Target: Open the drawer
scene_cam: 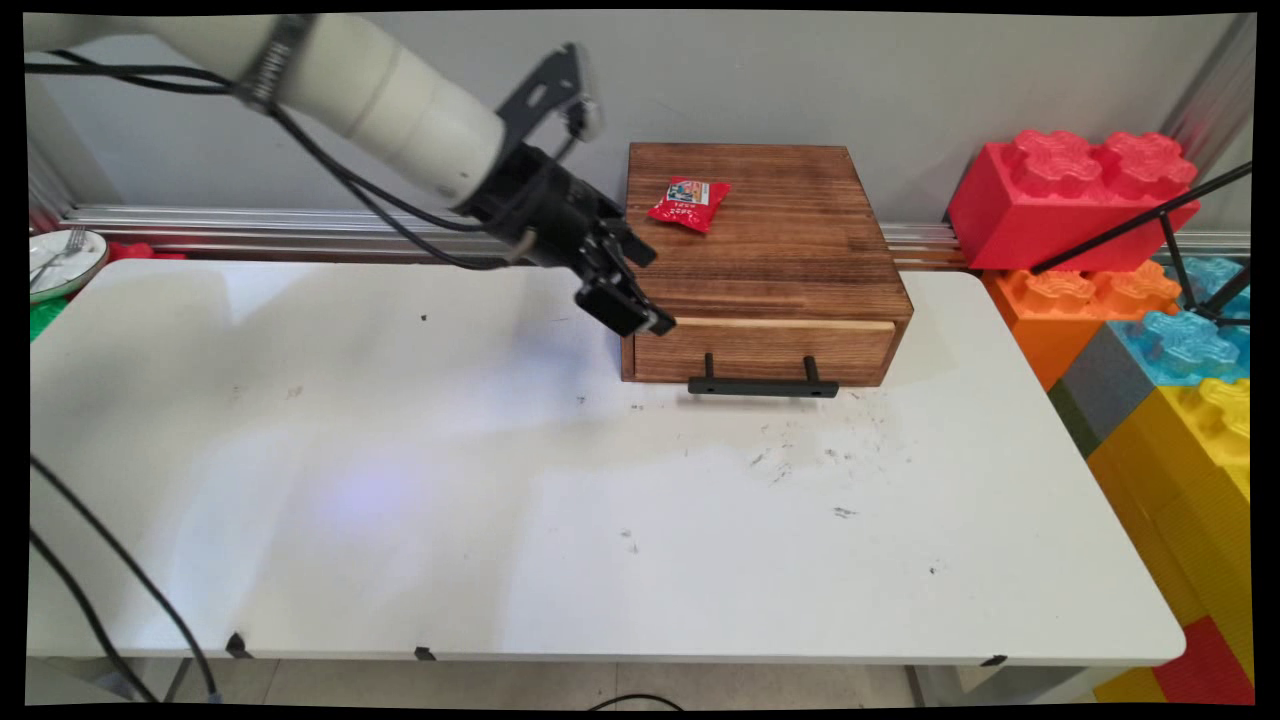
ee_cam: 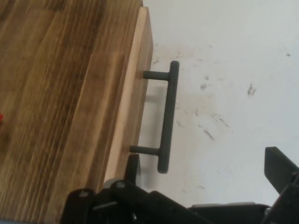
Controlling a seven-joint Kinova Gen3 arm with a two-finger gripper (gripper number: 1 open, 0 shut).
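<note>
Worktop: white, scuffed with dark marks near the drawer box.
Fingers: spread apart, held at the box's front left corner.
Packet: red, laid on the box top.
Room: grey wall, big toy bricks stacked at right.

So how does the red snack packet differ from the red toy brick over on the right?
The red snack packet is small, flat and crinkly, with a printed label; the red toy brick is much larger, blocky and studded, with no print. The packet lies on top of the wooden drawer box on the table; the brick sits off the table, stacked on an orange brick. Both are bright red.
</note>
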